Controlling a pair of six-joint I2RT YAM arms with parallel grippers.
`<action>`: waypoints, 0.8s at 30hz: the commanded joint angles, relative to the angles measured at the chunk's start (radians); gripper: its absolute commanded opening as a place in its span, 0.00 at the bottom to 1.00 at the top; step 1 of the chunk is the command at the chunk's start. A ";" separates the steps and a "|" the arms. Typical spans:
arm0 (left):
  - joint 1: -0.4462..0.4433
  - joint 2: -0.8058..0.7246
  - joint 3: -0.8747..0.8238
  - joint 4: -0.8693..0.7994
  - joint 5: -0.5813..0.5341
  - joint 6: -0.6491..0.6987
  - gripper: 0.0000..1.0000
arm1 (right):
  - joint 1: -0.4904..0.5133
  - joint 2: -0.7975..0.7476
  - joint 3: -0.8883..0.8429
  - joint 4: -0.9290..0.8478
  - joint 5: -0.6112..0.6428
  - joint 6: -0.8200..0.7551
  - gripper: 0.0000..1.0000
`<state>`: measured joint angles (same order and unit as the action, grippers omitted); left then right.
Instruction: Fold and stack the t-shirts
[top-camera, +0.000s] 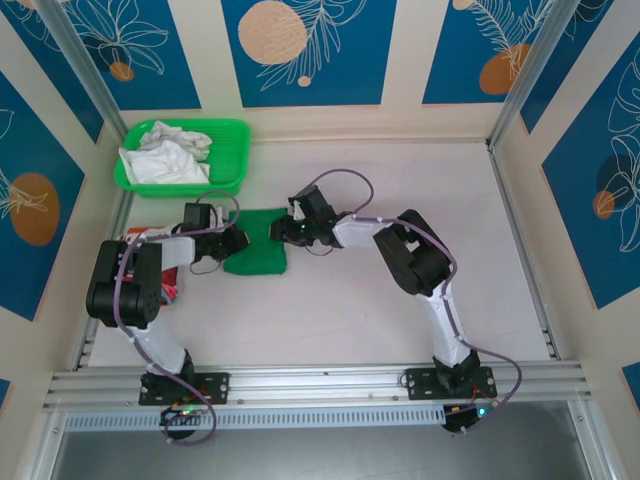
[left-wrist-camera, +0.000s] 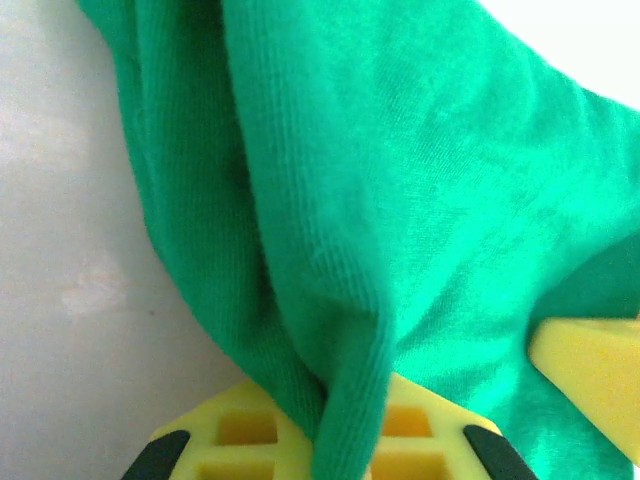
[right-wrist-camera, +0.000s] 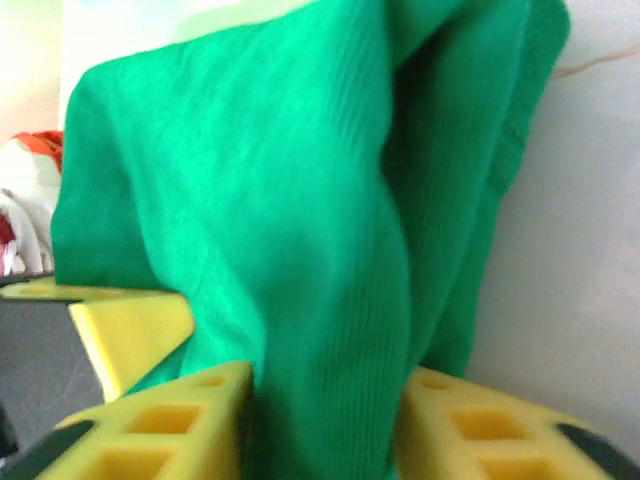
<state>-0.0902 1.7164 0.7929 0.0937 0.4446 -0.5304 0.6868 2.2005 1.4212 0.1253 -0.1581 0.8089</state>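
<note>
**Item 1, green t-shirt** (top-camera: 258, 255): we find it folded into a flat, roughly square shape left of the middle of the desk (top-camera: 330, 320), between the two end effectors. In the wrist views its ribbed cloth hangs in thick folds, and one edge lies on the pale desk top.

**Item 2, left end effector** (top-camera: 237, 243): it is at the t-shirt's left edge. Its yellow fingers (left-wrist-camera: 230, 430) are together, clamped on a narrow fold of the green t-shirt.

**Item 3, right end effector** (top-camera: 283, 230): it is at the t-shirt's upper right edge. Its yellow fingers (right-wrist-camera: 160, 430) stand on either side of a thick fold. We cannot tell whether they press the cloth or stand free of it.

**Item 4, red t-shirt** (right-wrist-camera: 40, 148): we see a patch of red and white cloth past the green t-shirt, toward the left arm's side of the desk.

**Item 5, green basket** (top-camera: 240, 150): it sits at the far left corner, close behind the green t-shirt, and holds crumpled white cloth (top-camera: 165, 155).
</note>
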 joint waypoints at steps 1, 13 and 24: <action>-0.009 -0.089 -0.024 -0.007 -0.024 0.148 0.00 | -0.004 -0.086 -0.076 -0.018 0.000 -0.081 0.70; -0.003 -0.361 -0.026 -0.329 -0.178 0.350 0.00 | -0.050 -0.346 -0.280 0.034 -0.039 -0.305 0.88; 0.038 -0.601 0.028 -0.660 -0.392 0.509 0.00 | 0.016 -0.430 -0.257 0.140 -0.260 -0.494 0.91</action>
<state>-0.0738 1.1572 0.7746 -0.4217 0.1150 -0.0940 0.6754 1.8210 1.1473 0.2268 -0.3290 0.4103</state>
